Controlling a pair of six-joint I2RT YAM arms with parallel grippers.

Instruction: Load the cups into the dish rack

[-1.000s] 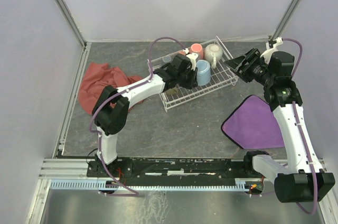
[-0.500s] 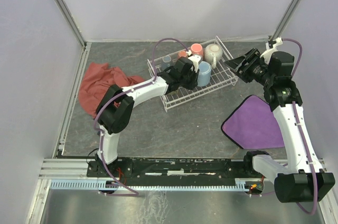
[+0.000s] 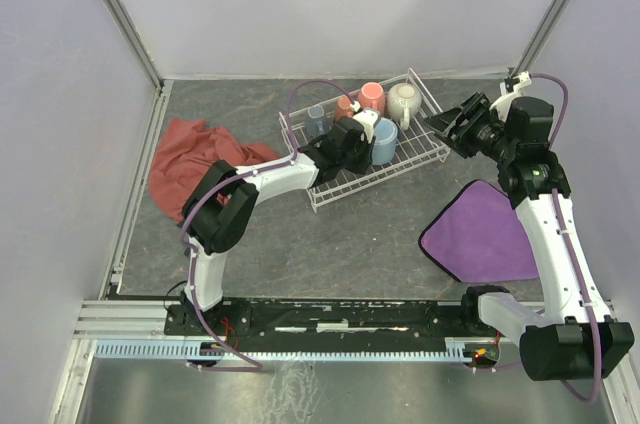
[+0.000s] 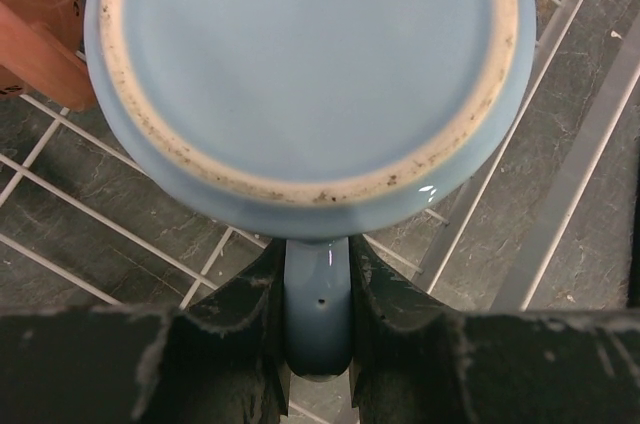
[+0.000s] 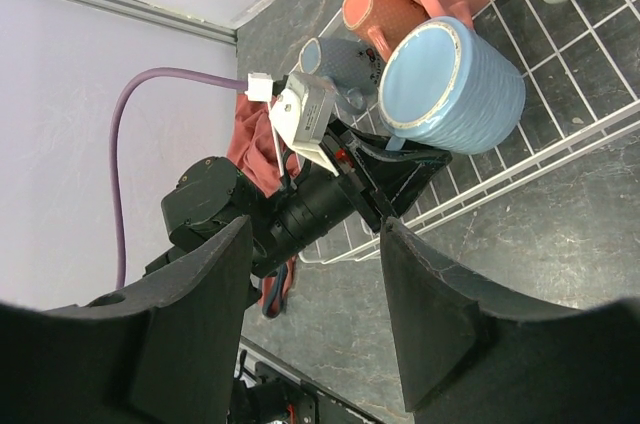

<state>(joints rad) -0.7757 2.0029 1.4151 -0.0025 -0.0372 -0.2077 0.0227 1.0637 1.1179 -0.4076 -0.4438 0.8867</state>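
The left arm's base sits at the near edge of the table (image 3: 300, 234). Its elbow is bent up beside the red cloth (image 3: 185, 159), and its forearm runs away and to the right, over the left end of the dish rack (image 3: 335, 189). The left gripper (image 3: 362, 139) points into the rack with its two fingers (image 4: 385, 344) pressed onto the handle of the light blue mug (image 3: 385, 141) from either side. In the wrist view the handle stands pinched between them. The mug is tipped on its side so that its unglazed foot ring faces the left wrist camera, with rack wires behind it. I cannot tell whether it rests on those wires.

The right arm climbs from its base past the purple cloth (image 3: 480, 234), then bends left at the wrist. The right gripper (image 3: 445, 124) hangs just beside the rack's right end — fingers spread, nothing between them — and faces the blue mug.

Farther back in the rack are a grey-blue mug (image 3: 316, 114), an orange mug (image 3: 346, 104), a salmon mug (image 3: 372, 96) and a cream mug (image 3: 404, 99).
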